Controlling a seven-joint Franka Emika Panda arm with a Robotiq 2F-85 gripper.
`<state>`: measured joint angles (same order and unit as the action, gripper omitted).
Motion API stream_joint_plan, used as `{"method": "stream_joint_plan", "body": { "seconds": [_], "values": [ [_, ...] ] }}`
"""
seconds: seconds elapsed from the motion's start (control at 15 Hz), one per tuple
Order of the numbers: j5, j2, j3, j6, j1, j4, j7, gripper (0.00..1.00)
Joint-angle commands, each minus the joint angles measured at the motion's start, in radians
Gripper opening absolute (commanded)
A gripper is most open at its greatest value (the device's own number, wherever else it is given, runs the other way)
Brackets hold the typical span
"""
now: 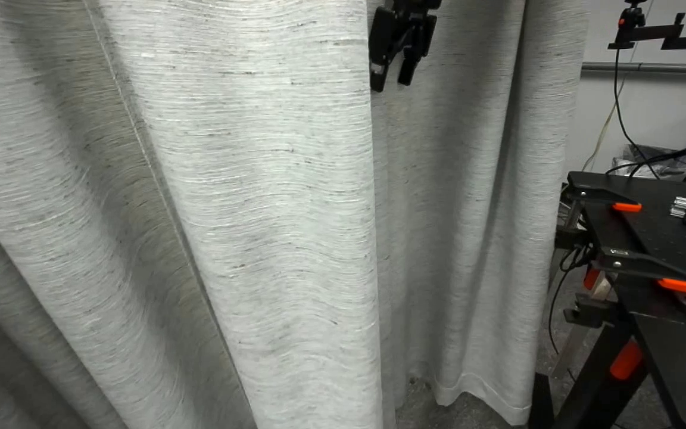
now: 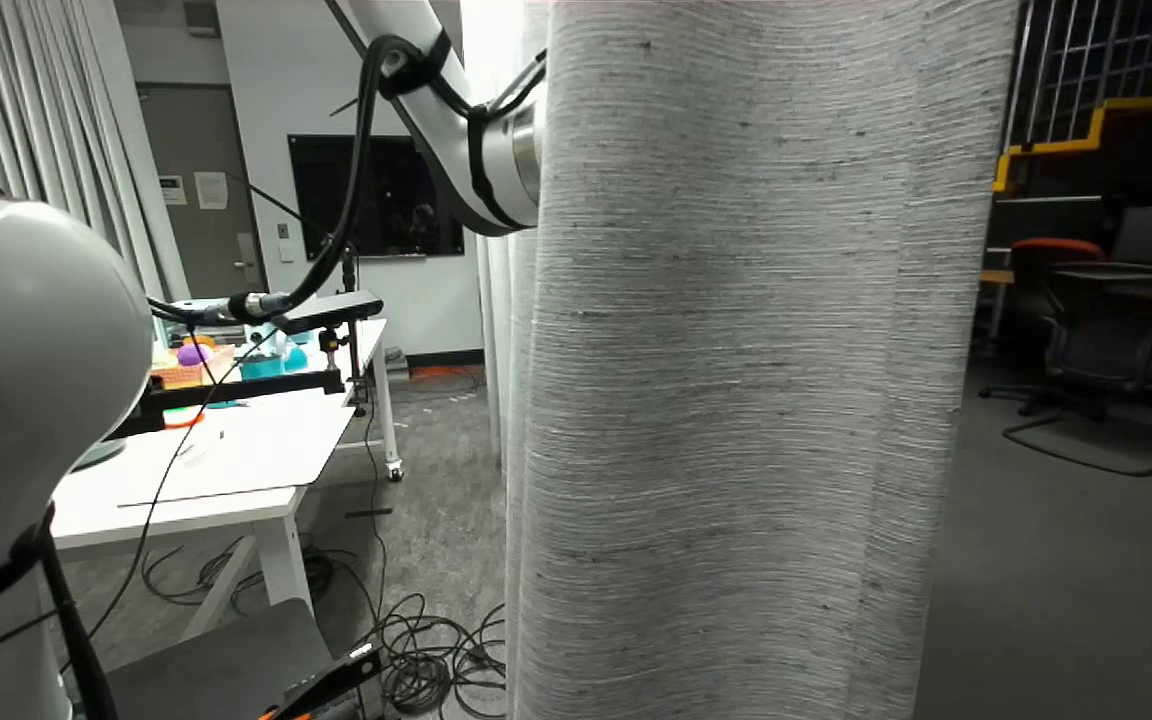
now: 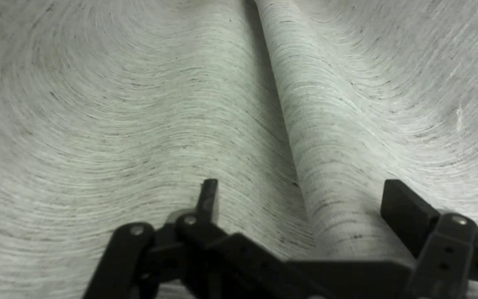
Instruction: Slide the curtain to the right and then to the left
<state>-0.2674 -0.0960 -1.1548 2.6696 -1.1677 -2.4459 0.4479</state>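
Note:
The light grey streaked curtain [image 1: 295,179] hangs in deep vertical folds in both exterior views [image 2: 736,350] and fills the wrist view [image 3: 139,145]. My black gripper [image 1: 390,82] points down at the top of an exterior view, partly behind the edge of a near fold. In the wrist view my gripper [image 3: 300,185] is open with its fingers wide apart. A raised fold of the curtain runs between the fingers, closer to the right finger. I cannot tell whether the fingers touch the fabric. In an exterior view the arm [image 2: 501,160] passes behind the curtain, which hides the gripper.
A black table [image 1: 676,339] with orange-tipped clamps [image 1: 646,265] stands beside the curtain. A white table [image 2: 236,450] holding several items stands behind the arm. Coiled cables [image 2: 421,670] lie on the floor near the curtain's edge. An office chair [image 2: 1116,330] stands beyond the curtain.

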Motion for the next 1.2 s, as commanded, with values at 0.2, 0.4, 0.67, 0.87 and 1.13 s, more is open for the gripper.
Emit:
{"method": "stream_joint_plan", "body": {
  "seconds": [0.2,0.4,0.67,0.87,1.13],
  "values": [
    [-0.040,-0.165,0.095,-0.047,0.053,0.023,0.125,1.00],
    [-0.090,-0.214,0.154,-0.057,0.121,0.010,0.154,1.00],
    [-0.201,-0.305,0.259,-0.108,0.249,-0.031,0.217,1.00],
    [-0.142,-0.339,0.473,-0.149,0.470,-0.087,0.169,1.00],
    [-0.031,-0.400,0.774,-0.207,0.779,-0.174,0.132,1.00]
  ]
}}
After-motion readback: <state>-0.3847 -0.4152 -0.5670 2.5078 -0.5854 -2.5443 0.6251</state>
